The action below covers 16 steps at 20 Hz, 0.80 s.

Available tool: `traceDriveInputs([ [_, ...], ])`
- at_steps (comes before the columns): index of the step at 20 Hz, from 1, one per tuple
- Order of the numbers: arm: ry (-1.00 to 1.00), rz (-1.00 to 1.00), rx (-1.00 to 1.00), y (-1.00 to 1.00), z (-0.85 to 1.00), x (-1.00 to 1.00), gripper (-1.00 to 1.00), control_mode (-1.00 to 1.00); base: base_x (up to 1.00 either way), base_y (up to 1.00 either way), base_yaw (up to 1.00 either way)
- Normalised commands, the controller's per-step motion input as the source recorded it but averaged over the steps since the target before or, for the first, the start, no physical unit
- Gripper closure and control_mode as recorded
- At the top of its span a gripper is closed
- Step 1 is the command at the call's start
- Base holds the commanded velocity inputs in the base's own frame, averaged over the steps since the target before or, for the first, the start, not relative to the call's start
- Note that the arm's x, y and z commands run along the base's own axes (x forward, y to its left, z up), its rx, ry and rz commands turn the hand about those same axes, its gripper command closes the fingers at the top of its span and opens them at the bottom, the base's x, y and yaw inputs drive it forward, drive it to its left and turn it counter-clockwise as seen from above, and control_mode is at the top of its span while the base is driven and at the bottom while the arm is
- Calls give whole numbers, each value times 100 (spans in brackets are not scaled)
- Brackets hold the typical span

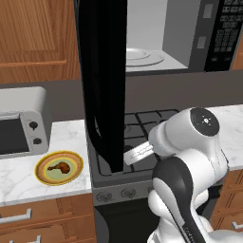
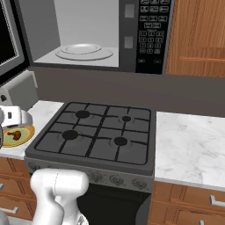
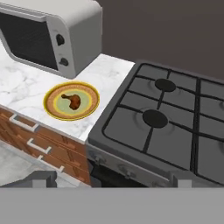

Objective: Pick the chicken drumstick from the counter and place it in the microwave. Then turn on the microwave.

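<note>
The chicken drumstick (image 3: 72,100) lies on a yellow plate (image 3: 52,94) on the marble counter (image 3: 26,83), left of the stove. It also shows in the left base view (image 1: 59,166) and at the left edge of the right base view (image 2: 15,135). My gripper (image 3: 113,180) hovers open and empty above the stove's front edge, well to the right of and above the plate. The black microwave (image 2: 88,35) hangs above the stove, its door (image 1: 102,85) swung wide open. Inside rests the glass turntable (image 2: 83,52); the keypad (image 2: 151,30) is on its right.
A silver toaster oven (image 3: 48,35) stands behind the plate. The gas stovetop (image 3: 166,118) lies right of the counter patch. The open microwave door hangs down to the left of my forearm (image 1: 137,154). Wooden drawers (image 3: 39,140) run below the counter.
</note>
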Motion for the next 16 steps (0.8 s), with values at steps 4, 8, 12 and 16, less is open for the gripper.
traceDriveInputs([
  [4,-14,4,0,0,-45,0,-100,-100,0,0,0],
  [8,-13,4,0,0,-47,0,-100,-100,0,0,0],
  [12,-11,3,0,-5,-53,0,-100,-100,0,0,0],
  [16,-8,2,1,-18,-55,0,-100,-100,0,0,0],
])
